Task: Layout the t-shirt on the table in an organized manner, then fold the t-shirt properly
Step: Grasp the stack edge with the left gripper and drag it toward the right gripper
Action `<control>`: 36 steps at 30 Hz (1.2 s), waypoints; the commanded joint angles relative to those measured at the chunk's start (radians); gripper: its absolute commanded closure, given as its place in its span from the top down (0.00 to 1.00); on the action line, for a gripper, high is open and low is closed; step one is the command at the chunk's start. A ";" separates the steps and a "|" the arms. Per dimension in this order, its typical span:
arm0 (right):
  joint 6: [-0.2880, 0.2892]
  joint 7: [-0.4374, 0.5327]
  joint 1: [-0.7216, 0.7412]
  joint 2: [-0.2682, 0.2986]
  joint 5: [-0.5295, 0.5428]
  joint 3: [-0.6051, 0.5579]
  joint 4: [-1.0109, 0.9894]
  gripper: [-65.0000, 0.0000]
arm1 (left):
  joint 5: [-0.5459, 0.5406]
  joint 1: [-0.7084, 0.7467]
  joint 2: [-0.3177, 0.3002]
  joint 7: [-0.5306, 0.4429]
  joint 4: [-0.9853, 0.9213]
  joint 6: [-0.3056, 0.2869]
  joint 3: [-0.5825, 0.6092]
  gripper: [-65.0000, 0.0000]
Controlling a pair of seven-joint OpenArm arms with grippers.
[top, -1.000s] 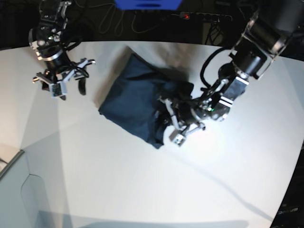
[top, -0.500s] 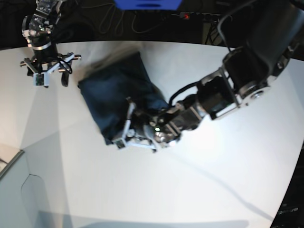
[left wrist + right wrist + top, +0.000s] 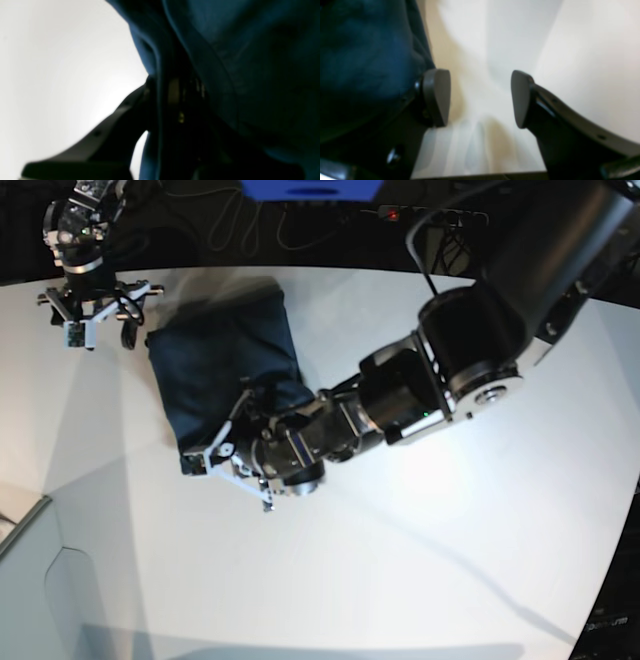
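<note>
The dark navy t-shirt lies folded in a rough rectangle on the white table, towards the far left. My left gripper reaches across from the right and is shut on the shirt's near edge. In the left wrist view the cloth fills the right side and hides the fingertips of that gripper. My right gripper is open and empty, just beyond the shirt's far left corner. In the right wrist view its fingers stand apart over bare table, with the shirt beside the left finger.
A power strip with a red light, cables and a blue object lie behind the table's far edge. The table's curved edge runs at the lower left. My left arm spans the middle right.
My left gripper has swept left across the table, dragging the shirt with it. The shirt now lies further left and flatter. My right gripper has moved back and left.
</note>
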 commanded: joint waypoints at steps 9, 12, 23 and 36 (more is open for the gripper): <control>0.000 0.024 0.001 -0.004 0.014 0.002 0.034 0.59 | 0.009 -0.029 0.012 -0.011 0.022 0.007 -0.007 0.61; 0.000 0.024 0.001 -0.004 0.014 0.002 0.034 0.59 | 0.009 -0.040 0.012 -0.011 0.022 0.007 -0.046 0.66; 0.000 0.021 0.015 -0.004 0.014 -0.006 0.027 0.59 | 0.006 -0.037 -0.039 -0.005 0.069 0.000 -0.477 0.66; 0.000 0.020 0.143 0.059 0.010 0.000 -0.125 0.59 | 0.002 0.456 -0.282 0.176 0.654 0.005 -1.115 0.66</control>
